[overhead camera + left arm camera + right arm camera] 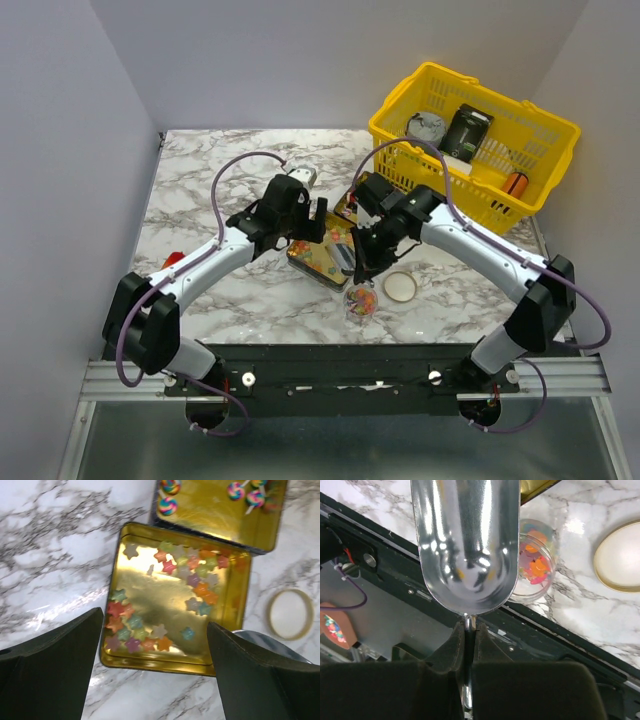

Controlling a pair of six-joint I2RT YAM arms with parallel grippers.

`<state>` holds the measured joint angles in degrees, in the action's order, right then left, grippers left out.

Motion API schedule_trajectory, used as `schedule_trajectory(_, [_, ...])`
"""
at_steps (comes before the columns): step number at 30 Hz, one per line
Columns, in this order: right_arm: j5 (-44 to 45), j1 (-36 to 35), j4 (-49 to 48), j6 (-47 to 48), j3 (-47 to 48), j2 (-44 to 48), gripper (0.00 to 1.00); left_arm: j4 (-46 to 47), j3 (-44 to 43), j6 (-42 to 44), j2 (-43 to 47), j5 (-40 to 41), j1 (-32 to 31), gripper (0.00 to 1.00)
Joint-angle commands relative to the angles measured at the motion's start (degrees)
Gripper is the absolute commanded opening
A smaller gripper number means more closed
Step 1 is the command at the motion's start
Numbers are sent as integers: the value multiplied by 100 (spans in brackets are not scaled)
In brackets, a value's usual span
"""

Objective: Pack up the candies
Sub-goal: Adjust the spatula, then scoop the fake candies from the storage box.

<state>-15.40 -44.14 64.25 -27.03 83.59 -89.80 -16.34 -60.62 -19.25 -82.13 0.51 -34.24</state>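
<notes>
Small pastel star-shaped candies lie in a square gold tin, in a cluster at its top right and another at its lower left. My left gripper hangs open high above the tin's back left side, holding nothing. My right gripper is shut on the thin handle of a shiny metal scoop, whose bowl looks empty. Beside the scoop stands a small clear jar with some candies inside. In the top view the jar stands in front of the tin, by my right gripper.
A second gold tin, with lollipops in it, lies open behind the first. A round cream jar lid rests right of the jar. A yellow basket at the back right holds a round tin, a black packet and an orange cylinder.
</notes>
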Motion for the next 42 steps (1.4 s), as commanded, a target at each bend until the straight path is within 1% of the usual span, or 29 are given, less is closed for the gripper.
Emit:
schedule_trajectory(1, [-516, 98, -299, -373, 43, -476, 1, -607, 120, -88, -180, 1029, 31, 96])
schedule_trajectory(4, [-902, 230, -430, -654, 166, -801, 1, -774, 173, -290, -338, 1065, 93, 96])
schedule_trajectory(8, [-1587, 476, -641, -1399, 193, -1109, 1, -1003, 112, -457, -602, 1039, 93, 95])
schedule_trajectory(11, [-1939, 643, -835, -1953, 114, -1294, 1, -1091, 103, -519, -725, 1038, 110, 95])
schedule_trajectory(18, [-2362, 810, -853, -2781, 140, -1680, 1, -1179, 147, -580, -840, 1012, 137, 94])
schedule_trajectory(21, [-2336, 810, -774, -3036, 105, -1725, 1, -1179, 147, -589, -866, 986, 146, 93])
schedule_trajectory(24, [-2380, 810, -756, -3221, 52, -1760, 1, -1170, 164, -598, -919, 872, 163, 90])
schedule_trajectory(27, [-2275, 802, -703, -3327, 26, -1795, 1, -1214, 165, -651, -1051, 705, 189, 82])
schedule_trajectory(28, [-2231, 810, -694, -3344, 17, -1804, 1, -1223, 165, -668, -1103, 661, 190, 78])
schedule_trajectory(30, [-2204, 819, -703, -3371, -27, -1839, 1, -1240, 165, -694, -1156, 547, 207, 74])
schedule_trajectory(34, [-2108, 828, -721, -3371, -80, -1901, 1, -1381, 86, -712, -1288, 599, 207, 62])
schedule_trajectory(42, [-1994, 960, -694, -3221, -203, -2006, 1, -1355, 85, -695, -1367, 529, 207, 54])
